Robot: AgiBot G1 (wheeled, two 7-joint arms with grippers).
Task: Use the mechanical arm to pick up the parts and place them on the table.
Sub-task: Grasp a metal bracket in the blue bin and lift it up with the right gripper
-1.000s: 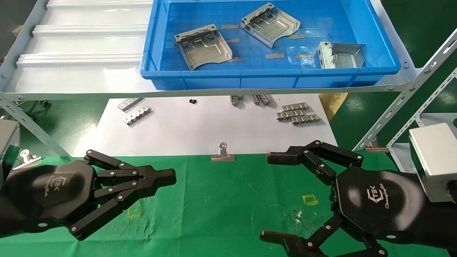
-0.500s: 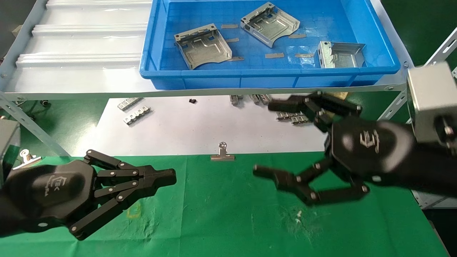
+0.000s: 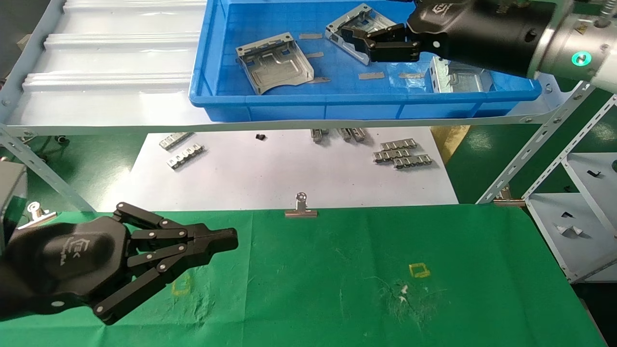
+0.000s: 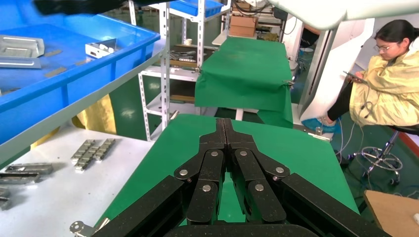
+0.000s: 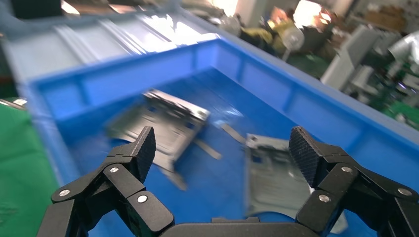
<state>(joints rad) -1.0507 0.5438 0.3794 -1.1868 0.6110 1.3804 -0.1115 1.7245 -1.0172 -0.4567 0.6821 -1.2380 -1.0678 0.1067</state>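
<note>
Three silver parts lie in the blue bin (image 3: 337, 103) on the shelf: one at the left (image 3: 274, 62), one in the middle (image 3: 368, 29), one at the right (image 3: 458, 77). My right gripper (image 3: 373, 36) hangs open over the bin, above the middle part and partly hiding it. In the right wrist view its jaws (image 5: 223, 148) are spread wide with nothing between them, and two parts (image 5: 163, 121) (image 5: 276, 173) lie below. My left gripper (image 3: 226, 239) is shut and empty, low over the green table (image 3: 337, 270) at the front left; its fingers meet (image 4: 223, 123).
A white sheet (image 3: 289, 168) under the shelf carries small ridged strips (image 3: 402, 154). A binder clip (image 3: 301, 207) pins the cloth's far edge. A pale ribbed shelf (image 3: 111, 62) lies left of the bin. Slanted metal struts (image 3: 544, 140) stand at the right.
My right gripper has risen from the table's front right, up and away, to above the blue bin, staying open. The left arm has not moved.
</note>
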